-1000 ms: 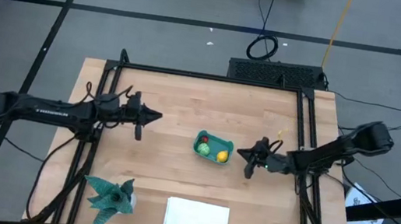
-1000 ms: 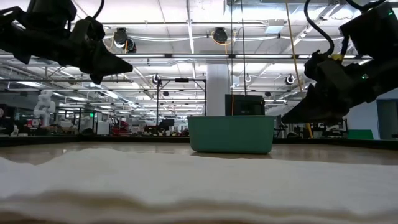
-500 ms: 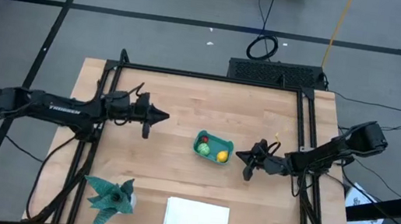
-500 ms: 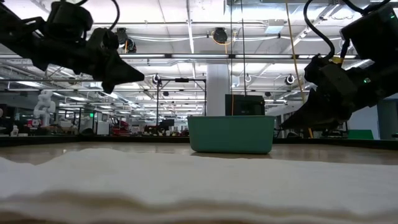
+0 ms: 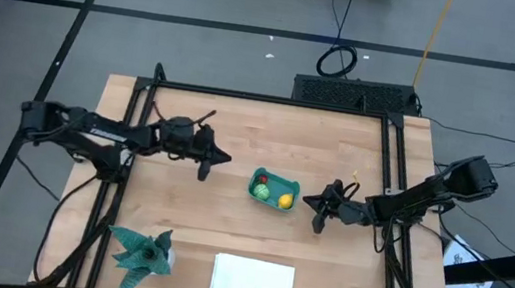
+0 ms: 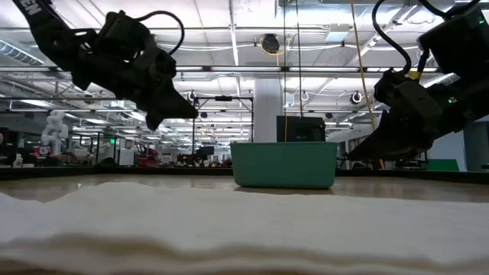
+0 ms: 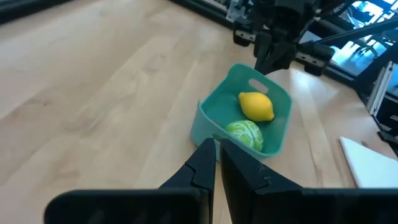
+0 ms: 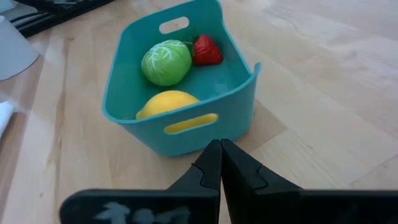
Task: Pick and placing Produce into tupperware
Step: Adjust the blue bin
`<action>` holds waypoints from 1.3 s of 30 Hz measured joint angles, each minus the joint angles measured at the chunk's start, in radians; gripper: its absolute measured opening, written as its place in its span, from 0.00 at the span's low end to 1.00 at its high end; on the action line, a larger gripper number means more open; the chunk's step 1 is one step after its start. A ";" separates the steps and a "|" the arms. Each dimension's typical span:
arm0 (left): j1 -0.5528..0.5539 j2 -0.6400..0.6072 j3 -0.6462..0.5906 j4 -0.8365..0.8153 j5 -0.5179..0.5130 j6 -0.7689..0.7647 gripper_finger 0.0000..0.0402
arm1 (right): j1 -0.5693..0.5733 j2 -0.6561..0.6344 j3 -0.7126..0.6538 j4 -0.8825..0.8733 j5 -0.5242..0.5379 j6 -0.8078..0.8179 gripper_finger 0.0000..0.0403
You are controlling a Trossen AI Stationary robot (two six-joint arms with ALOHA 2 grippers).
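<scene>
The teal tupperware tub (image 5: 273,189) stands on the wooden table near its middle. Inside it lie the produce: a yellow lemon (image 8: 166,102), a light green cabbage (image 8: 166,62) and a red strawberry (image 8: 207,51). My left gripper (image 5: 225,159) hovers to the tub's left, shut and holding nothing; its fingertips (image 7: 217,149) point at the tub's near wall. My right gripper (image 5: 308,200) is shut and empty just right of the tub, its tips (image 8: 219,148) short of the wall with the handle slot.
A spiky teal-green star-shaped thing (image 5: 143,252) lies near the front left corner. A flat white rectangle (image 5: 253,279) lies at the front edge. Black frame rails (image 5: 135,127) run along the table's left, right and far sides.
My left gripper has moved toward the table's right, closer to the tub, sinking a little and rolling at the wrist while staying shut. My right gripper and the tub have kept still.
</scene>
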 joint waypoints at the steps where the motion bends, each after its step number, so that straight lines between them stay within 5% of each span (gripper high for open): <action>1: 0.000 0.015 0.007 0.000 0.000 -0.008 0.06 | 0.000 0.000 0.000 0.001 0.000 0.000 0.00; 12: -0.021 0.135 0.072 -0.001 0.013 0.024 0.06 | 0.000 0.000 0.000 0.005 0.000 -0.001 0.00; 39: -0.111 0.136 0.079 0.036 -0.050 0.115 0.06 | 0.000 0.000 0.001 0.017 0.001 0.000 0.00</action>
